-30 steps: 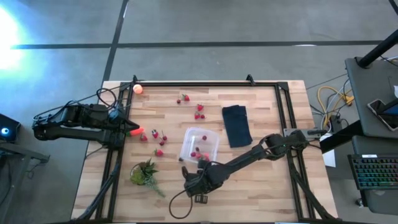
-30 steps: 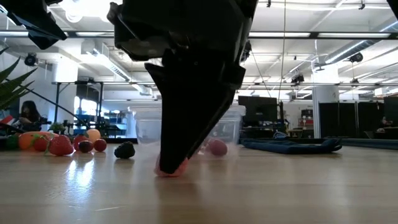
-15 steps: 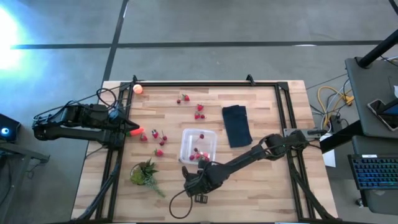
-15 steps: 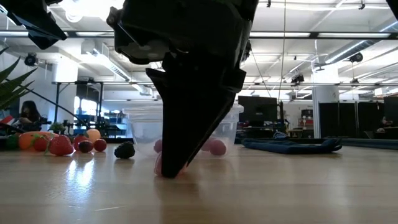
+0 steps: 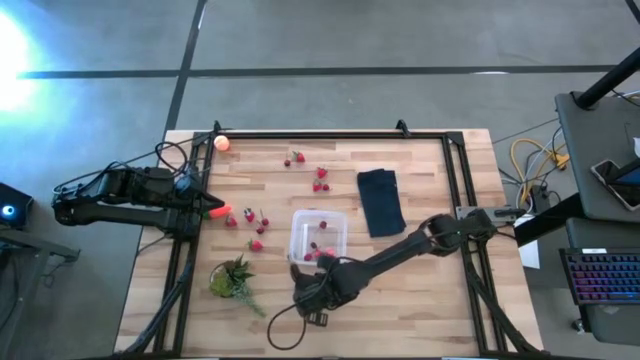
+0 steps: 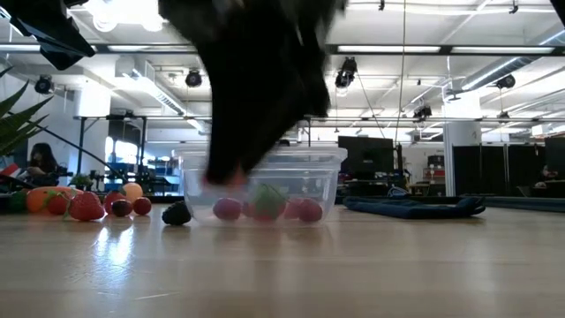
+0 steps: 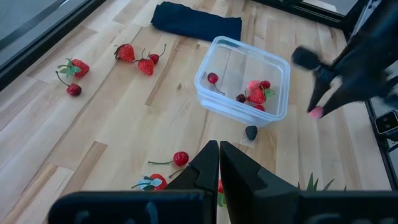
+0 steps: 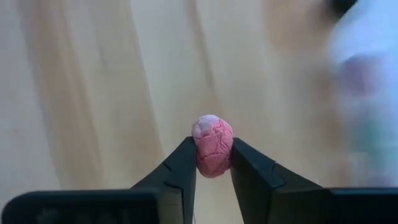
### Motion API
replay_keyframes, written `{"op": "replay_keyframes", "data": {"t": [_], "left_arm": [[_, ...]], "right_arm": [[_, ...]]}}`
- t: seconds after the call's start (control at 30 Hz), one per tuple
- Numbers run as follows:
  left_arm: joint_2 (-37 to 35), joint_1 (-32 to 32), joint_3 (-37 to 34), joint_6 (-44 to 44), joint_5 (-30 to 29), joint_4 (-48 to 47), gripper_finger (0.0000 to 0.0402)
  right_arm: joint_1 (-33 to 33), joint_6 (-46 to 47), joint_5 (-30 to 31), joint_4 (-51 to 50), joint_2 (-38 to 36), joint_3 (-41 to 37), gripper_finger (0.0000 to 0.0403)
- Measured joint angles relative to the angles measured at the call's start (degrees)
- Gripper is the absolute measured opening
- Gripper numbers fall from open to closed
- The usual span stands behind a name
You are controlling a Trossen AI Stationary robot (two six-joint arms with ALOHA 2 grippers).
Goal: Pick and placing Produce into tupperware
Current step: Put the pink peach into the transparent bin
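Note:
The clear tupperware (image 5: 318,238) stands mid-table with a few red berries inside (image 7: 255,94). My right gripper (image 8: 212,149) hangs just off its near-left corner (image 5: 302,281), shut on a pink raspberry-like berry (image 8: 212,146). Strawberries lie scattered left of the box (image 5: 256,244) and toward the far edge (image 5: 320,178). A peach ball (image 5: 222,142) sits at the far-left corner. My left gripper (image 7: 218,163) is shut at the table's left edge, with the orange-red piece (image 5: 216,212) below its tip. My right gripper pinches the pink berry across its middle (image 8: 200,154) between the two fingertips, one finger on each side. The fingers come from above, pointing down. The berry is lifted clear of the wood (image 7: 316,112). My left gripper does not touch the orange-red piece.
A dark berry (image 7: 250,132) lies on the wood against the box's near-left side. A green leafy bunch (image 5: 232,279) lies near-left, and a folded navy cloth (image 5: 381,201) lies right of the box. A black rail frame (image 5: 455,160) borders the tabletop.
My right gripper has risen from the tabletop with the pink berry still between its fingers and has drifted slightly toward the table's left. The berry, pressed to the wood a second ago, now hangs about level with the box's rim.

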Motion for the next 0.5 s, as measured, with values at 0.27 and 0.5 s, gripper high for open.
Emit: {"op": "replay_keyframes", "data": {"t": [0.27, 0.5], "left_arm": [[0.0, 0.0, 0.0, 0.0, -0.2, 0.0, 0.0000], [0.0, 0.0, 0.0, 0.0, -0.2, 0.0, 0.0000]], "right_arm": [[-3.0, 1.9, 12.8, -8.8, -3.3, 5.8, 0.0094], [-11.6, 3.9, 6.6, -12.5, -2.8, 2.3, 0.0096]]}}
